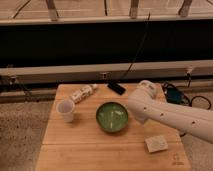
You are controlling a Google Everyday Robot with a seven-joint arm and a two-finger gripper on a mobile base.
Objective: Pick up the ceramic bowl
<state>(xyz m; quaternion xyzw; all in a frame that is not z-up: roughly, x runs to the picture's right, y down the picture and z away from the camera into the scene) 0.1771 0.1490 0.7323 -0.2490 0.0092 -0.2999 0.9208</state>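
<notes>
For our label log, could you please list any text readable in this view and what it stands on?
None can be read.
Print on packet: too blurred.
Mark at the table corner: too blurred.
No text seen on the ceramic bowl or white arm.
The gripper: not in view.

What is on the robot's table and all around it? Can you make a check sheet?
Surface: wooden table, made of planks.
Job's things: green bowl, upright near the middle, not held.
Clutter: white cup left of the bowl; white bottle lying at the back; black flat thing at the back edge; pale packet front right.
Gripper: not in view; only the white arm shows, reaching in from the right, close beside the bowl.
Cables: black cable running down toward the table's back; more cables on the floor at right.
Surroundings: speckled floor; dark wall behind.
</notes>
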